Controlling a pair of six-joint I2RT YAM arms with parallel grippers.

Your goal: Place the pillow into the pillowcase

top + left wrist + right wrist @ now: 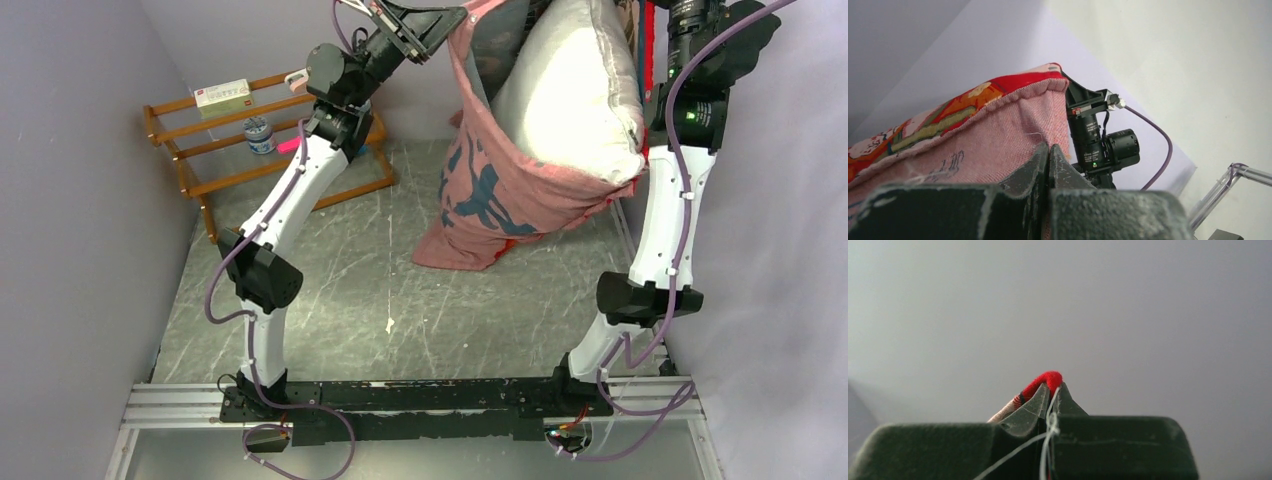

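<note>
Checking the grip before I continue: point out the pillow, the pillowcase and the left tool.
pillow [578, 92]: top external view, bare white face.
pillowcase [482, 195]: top external view, hanging lower part.
left tool [1049, 153]: left wrist view, between closed fingertips.

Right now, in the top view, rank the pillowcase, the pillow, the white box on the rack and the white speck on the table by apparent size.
1. pillowcase
2. pillow: both are held up near the viewpoint, and the pillow is partly hidden.
3. white box
4. white speck
</note>
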